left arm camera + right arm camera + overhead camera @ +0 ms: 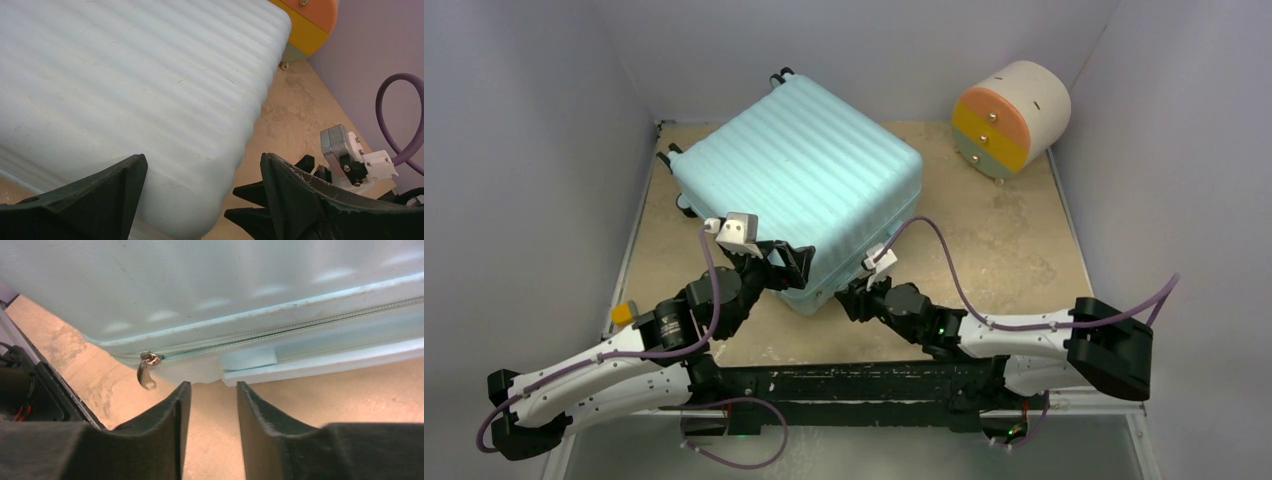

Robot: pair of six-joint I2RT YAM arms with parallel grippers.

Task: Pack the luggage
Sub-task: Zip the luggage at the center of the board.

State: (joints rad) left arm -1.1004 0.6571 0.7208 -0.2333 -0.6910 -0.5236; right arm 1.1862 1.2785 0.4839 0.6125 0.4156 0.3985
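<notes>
Left hand [202, 159], splayed wide and empty, straddles the near corner of the large pale teal ribbed hard-shell suitcase [799, 170] lying shut on the speckled beige bench [1014, 250], likely bracing it. Right hand [212, 386], slightly parted and empty, faces the suitcase's side seam beside the small metal zip pull [146, 371], probably to unzip it; plain pale walls [524, 150] enclose the suitcase.

Luggage [809, 165]: pale teal all over, shell w/ even ribbed stripes; zip same teal, zip pull [146, 372] dull silver; wheels [780, 75] look black. Drawer unit [1036, 95], upper right of frame: cream body, fronts orange, yellow, then pale green. Tabletop [1014, 250]: mottled sandy beige. My left hand [203, 159] & right hand [213, 390] both matte black; arms [604, 372] white w/ black joints, cables [954, 272] purple. Walls [524, 150] pale lilac-grey.
</notes>
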